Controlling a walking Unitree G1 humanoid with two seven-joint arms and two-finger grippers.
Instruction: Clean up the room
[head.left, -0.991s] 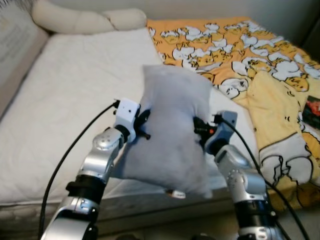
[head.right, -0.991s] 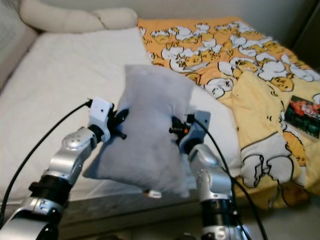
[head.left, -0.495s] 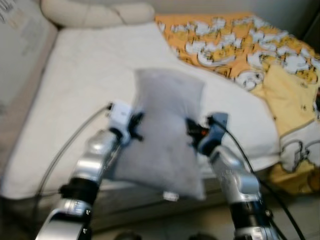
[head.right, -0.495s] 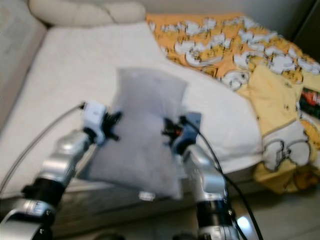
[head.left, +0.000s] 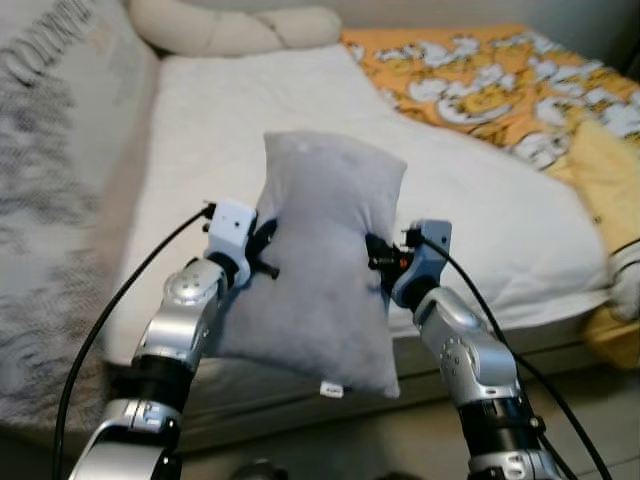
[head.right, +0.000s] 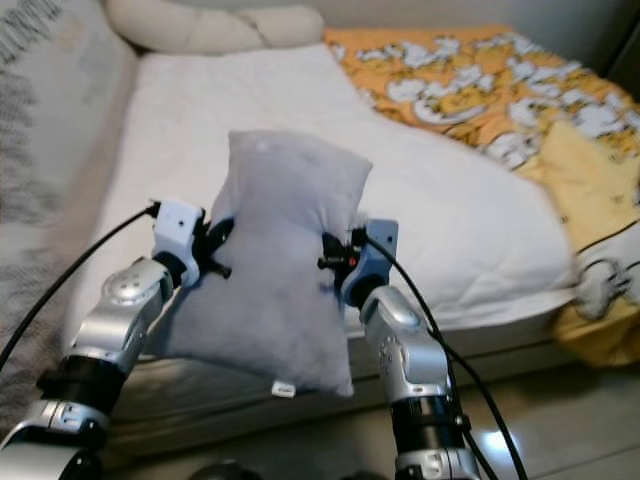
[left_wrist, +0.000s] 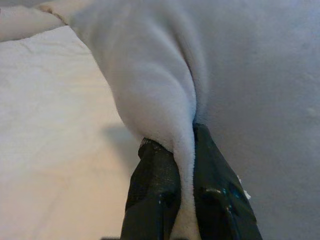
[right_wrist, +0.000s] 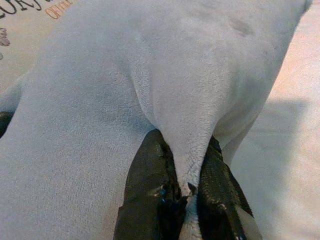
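Observation:
I hold a grey pillow (head.left: 320, 260) upright in the air between both arms, over the near edge of the bed (head.left: 250, 120). My left gripper (head.left: 262, 243) is shut on a fold of the pillow's left side; its black fingers (left_wrist: 155, 195) pinch the fabric in the left wrist view. On the pillow's right side my right gripper (head.left: 378, 255) is shut on another fold, its fingers (right_wrist: 150, 190) clamping the fabric. A small white tag (head.left: 329, 389) hangs at the pillow's lower corner.
The bed has a white sheet with a cream bolster pillow (head.left: 230, 28) at its head. An orange and yellow duck-print blanket (head.left: 500, 85) covers the right side. A patterned grey fabric panel (head.left: 60, 180) stands along the left. Pale floor (head.right: 530, 420) lies below the bed edge.
The camera has swung left, so the bed and blanket shifted right in the picture and the patterned panel came into view. Both grippers still hold the pillow the same way.

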